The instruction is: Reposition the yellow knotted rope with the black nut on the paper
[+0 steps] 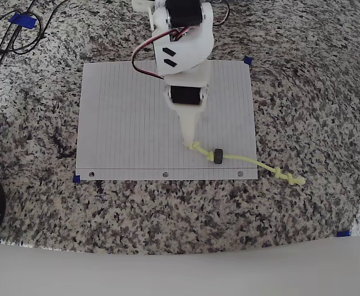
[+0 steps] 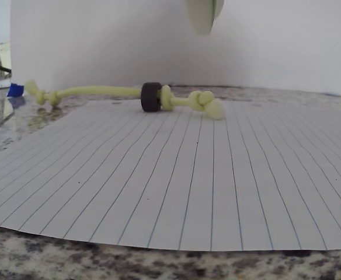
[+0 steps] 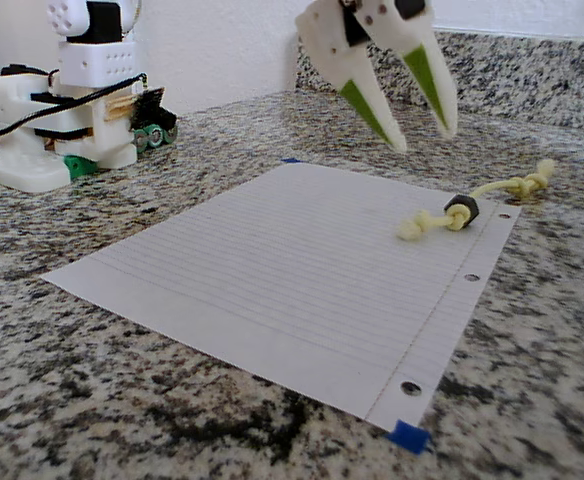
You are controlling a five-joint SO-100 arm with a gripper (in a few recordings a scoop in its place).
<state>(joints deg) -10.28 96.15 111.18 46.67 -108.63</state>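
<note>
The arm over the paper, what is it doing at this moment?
The arm holds its gripper open above the paper, gripping nothing. Below the fingers lies the rope with the nut threaded on it. One knotted end and the nut rest on the paper near the punched edge; the other end lies off it, on the granite counter.

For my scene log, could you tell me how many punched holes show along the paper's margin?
3: one near the left corner in the overhead view, one mid-edge, one near the right corner beside the rope.
</note>
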